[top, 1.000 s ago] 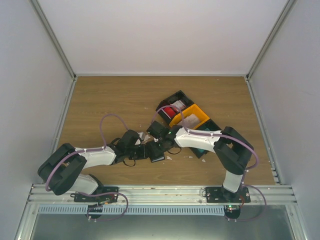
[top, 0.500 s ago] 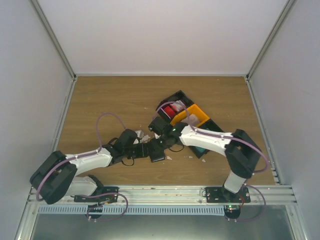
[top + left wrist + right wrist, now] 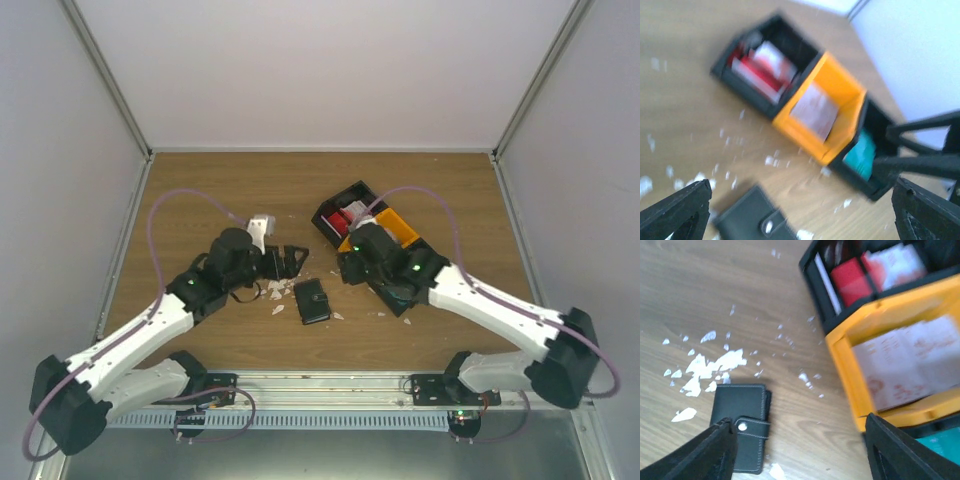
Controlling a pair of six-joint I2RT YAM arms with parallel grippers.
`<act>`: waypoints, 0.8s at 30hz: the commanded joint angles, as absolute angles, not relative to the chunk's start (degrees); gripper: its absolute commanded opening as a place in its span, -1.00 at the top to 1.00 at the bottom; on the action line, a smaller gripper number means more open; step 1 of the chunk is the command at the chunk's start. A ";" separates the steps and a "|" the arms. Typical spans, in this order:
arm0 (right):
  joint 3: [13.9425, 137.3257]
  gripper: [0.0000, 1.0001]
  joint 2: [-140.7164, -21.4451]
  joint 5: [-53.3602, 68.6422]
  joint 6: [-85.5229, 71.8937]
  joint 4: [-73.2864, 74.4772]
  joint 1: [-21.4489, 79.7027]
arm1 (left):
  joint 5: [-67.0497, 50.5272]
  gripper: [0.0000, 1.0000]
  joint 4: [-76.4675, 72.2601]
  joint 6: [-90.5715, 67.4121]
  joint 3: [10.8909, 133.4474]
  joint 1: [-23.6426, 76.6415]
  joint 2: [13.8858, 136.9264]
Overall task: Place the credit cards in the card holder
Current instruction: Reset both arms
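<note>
Closed card holder (image 3: 312, 300) lies on the counter (image 3: 200, 190) between 2 claws.
Left claw (image 3: 286, 261) just left of it, right claw (image 3: 345, 268) just right; both gape wide, empty.

The top external camera looks steeply down from high behind the near edge over the whole wooden table (image 3: 225, 190), while both wrist cameras sit close, the left slanting, the right facing almost straight down, sharing the closed card holder (image 3: 740, 425) and orange tray (image 3: 840, 85).

Arms outstretched: left gripper (image 3: 285, 262) just left of card holder (image 3: 312, 300), right gripper (image 3: 347, 268) just right of it, fingers spread wide, empty.
</note>
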State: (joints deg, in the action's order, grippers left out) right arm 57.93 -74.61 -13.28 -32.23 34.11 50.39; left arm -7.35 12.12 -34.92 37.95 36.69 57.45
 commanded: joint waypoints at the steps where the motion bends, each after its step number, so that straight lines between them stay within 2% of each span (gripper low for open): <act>1: 59.81 -0.51 -65.09 -25.62 -32.17 37.48 50.19 | 1.38 -0.98 15.07 -27.08 47.34 36.39 53.23; 7: 61.01 -0.98 -50.83 -35.66 -34.65 45.47 50.16 | 8.88 -0.98 22.12 -24.69 55.26 36.39 49.17; 13: 63.44 -0.99 -39.83 -42.14 -37.33 50.68 50.19 | 13.32 -0.98 25.23 -20.53 57.28 36.43 40.26; 19: 63.98 -0.99 -30.73 -43.51 -41.68 56.70 50.19 | 20.77 -0.98 33.39 -18.14 56.77 36.46 31.04; 24: 63.55 -0.99 -24.87 -45.08 -42.76 57.01 50.19 | 22.39 -0.98 34.57 -17.21 54.85 36.39 25.89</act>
